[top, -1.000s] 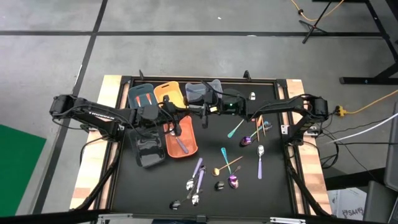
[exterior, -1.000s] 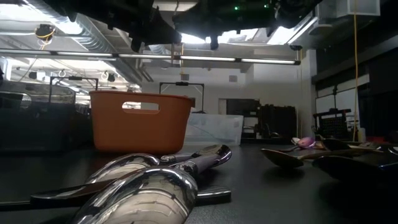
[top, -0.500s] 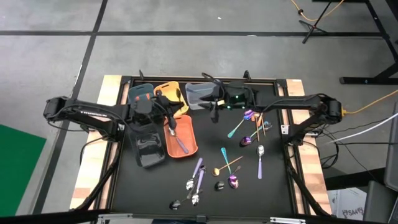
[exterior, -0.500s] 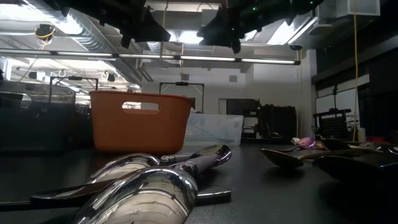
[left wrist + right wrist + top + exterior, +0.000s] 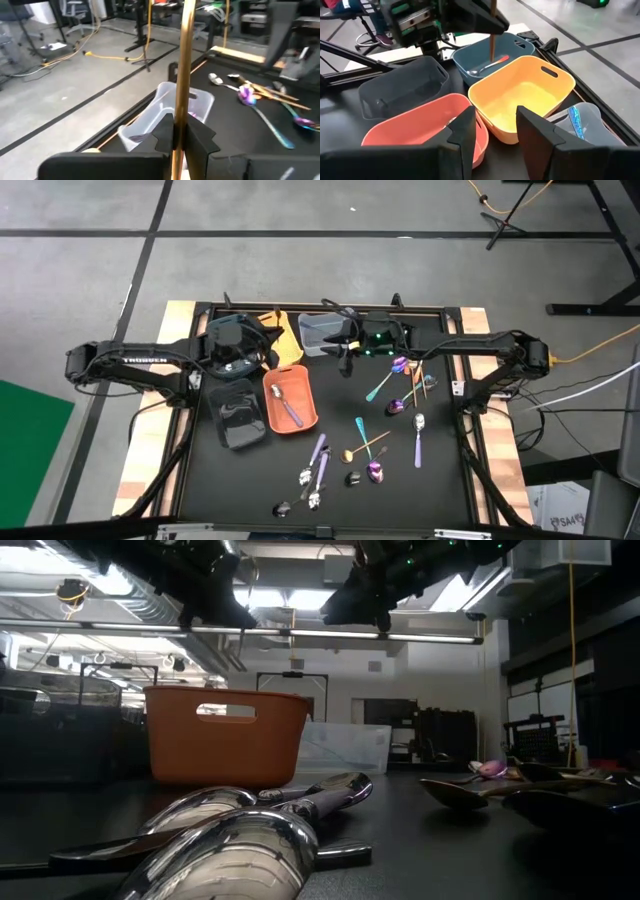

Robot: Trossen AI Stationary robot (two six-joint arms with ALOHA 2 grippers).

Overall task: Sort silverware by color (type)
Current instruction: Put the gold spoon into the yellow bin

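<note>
The left gripper's fingers (image 5: 200, 137) are clamped on a gold utensil (image 5: 183, 65) above the yellow bin (image 5: 522, 95) — delivery step, it seems. Lowering and release are called for next; the right gripper (image 5: 492, 132), empty and partly open, is held beside that bin.

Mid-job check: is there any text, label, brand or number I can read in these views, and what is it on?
No text here is readable.
White lettering on the left arm, high view: too small to read.
Print on the box on the floor beside the table: too small to read.
The yellow bin and the bins beside it: no markings show.
</note>
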